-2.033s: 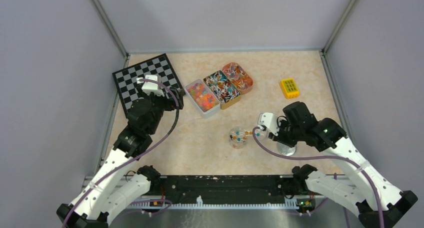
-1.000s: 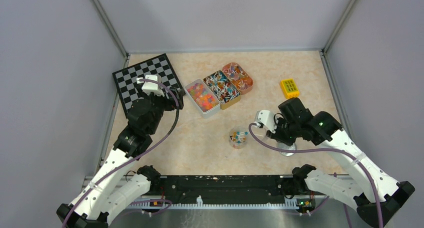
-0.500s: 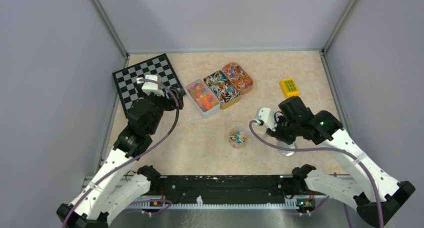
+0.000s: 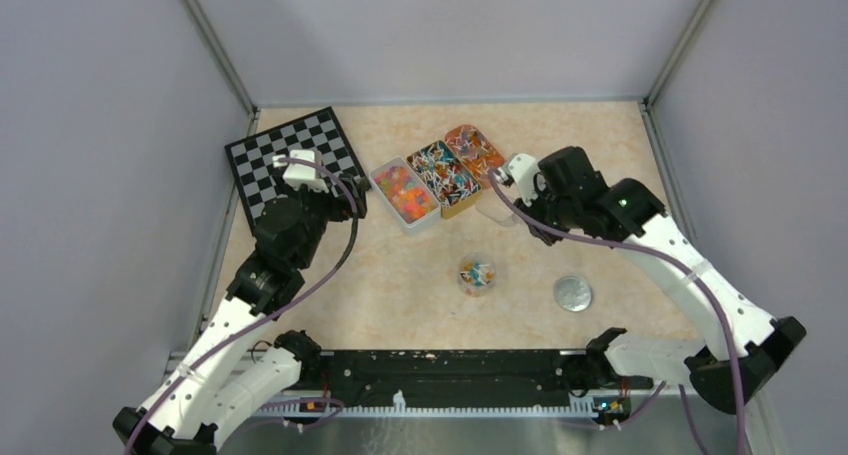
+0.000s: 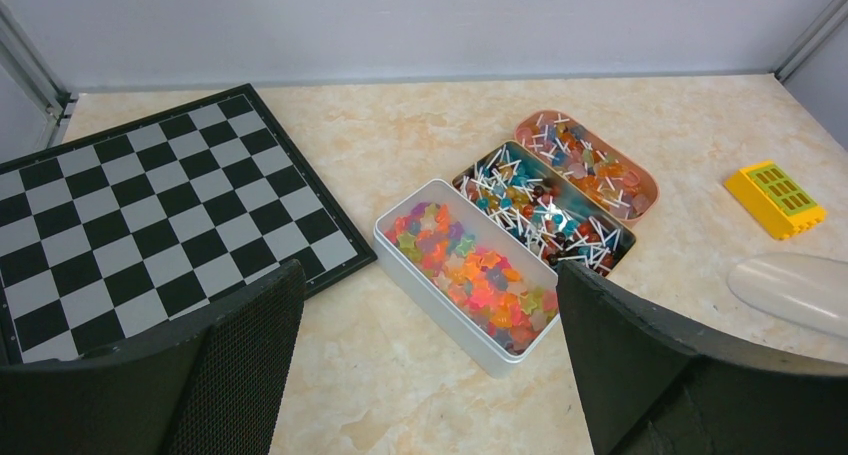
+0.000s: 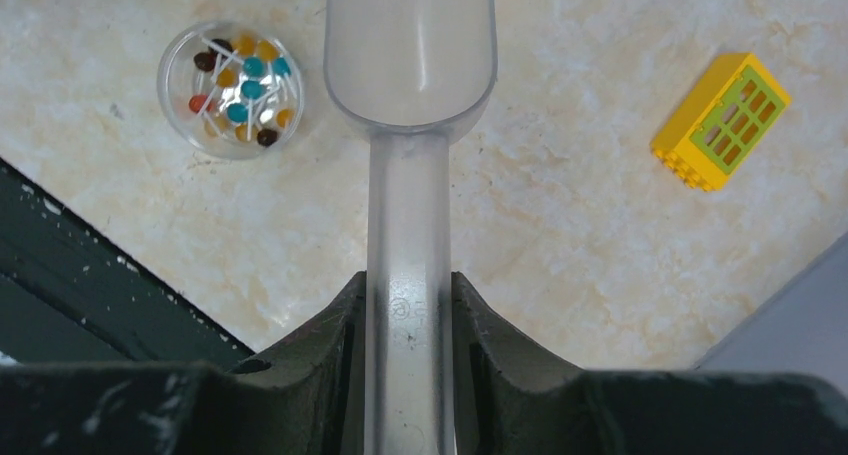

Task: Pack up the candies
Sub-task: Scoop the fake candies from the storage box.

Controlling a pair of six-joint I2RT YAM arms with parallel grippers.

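The candies lie in three open tins: a white one, a dark one and an orange one. More candies sit in a small clear round cup, seen also as the cup in the right wrist view. My right gripper is shut on the handle of a clear plastic scoop. The scoop's bowl is empty and hangs above the table, right of the tins. My left gripper stands open and empty, just short of the white tin.
A chessboard lies at the back left under my left arm. A round silvery lid rests right of the cup. A yellow block with green squares sits toward the back right. The black base rail runs along the near edge.
My right arm has swung from over the lid, beside the cup, up and back toward the tins, carrying the scoop. The lid is now uncovered. The left arm has not moved.
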